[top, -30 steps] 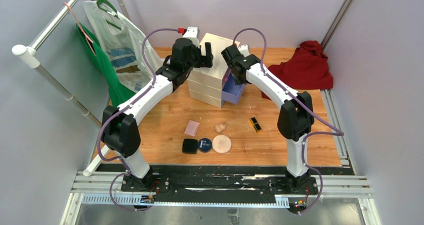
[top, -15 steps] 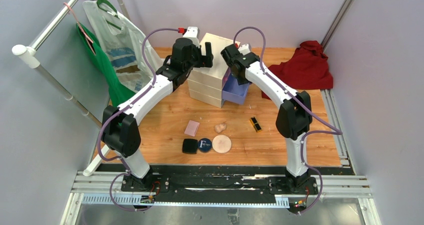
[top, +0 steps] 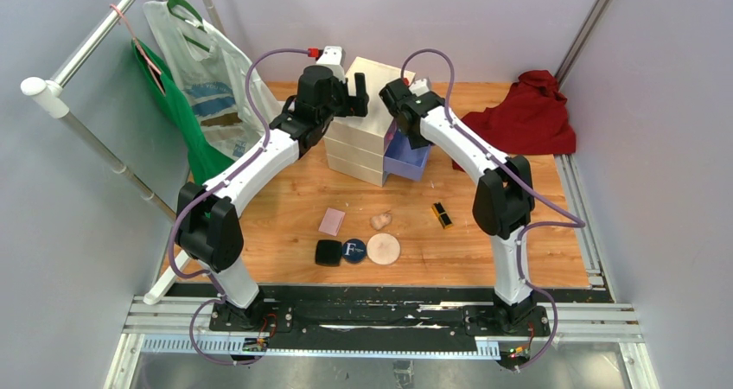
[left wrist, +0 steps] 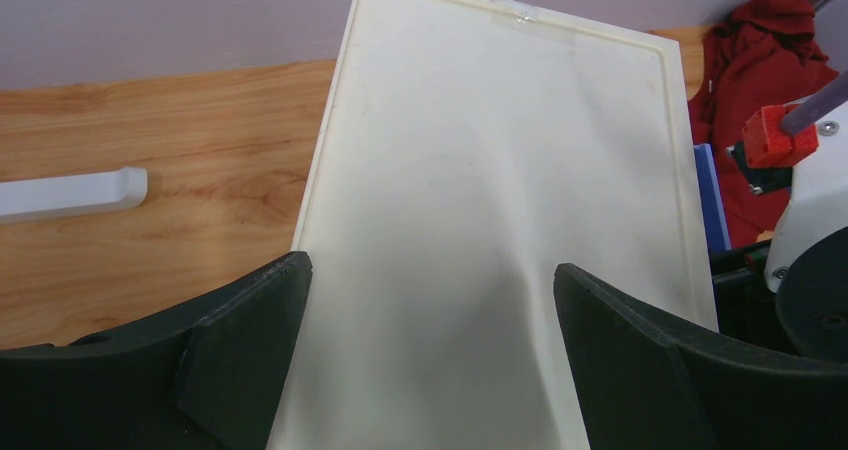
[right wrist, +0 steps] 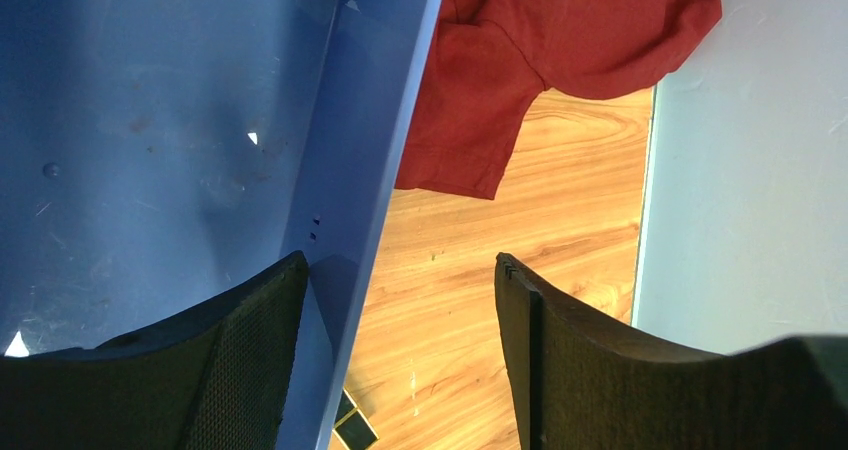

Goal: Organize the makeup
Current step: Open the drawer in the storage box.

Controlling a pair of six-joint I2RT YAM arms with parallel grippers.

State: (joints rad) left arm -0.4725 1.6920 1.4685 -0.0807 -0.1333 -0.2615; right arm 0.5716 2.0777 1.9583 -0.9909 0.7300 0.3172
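The left claw (left wrist: 430,272) gapes open over the cream plastic chest (left wrist: 500,170). The right claw (right wrist: 400,265), open, straddles the side wall of the blue plastic drawer (right wrist: 150,120). The black-and-gold lipstick tube (top: 442,215) lies on the wooden desk (top: 536,233), well apart from both claws, basewards.

Lighting: bright, even and diffuse, from overhead. Top view: sharp throughout, with faint soft shadows beneath the arms on the wooden table (top: 285,233). Left wrist view: pale chest top (left wrist: 500,150) dimly shadowed at lower centre; dark fingers (left wrist: 240,360) underexposed along the bottom edge. Right wrist view: blue drawer (right wrist: 150,120) close and soft-focused.
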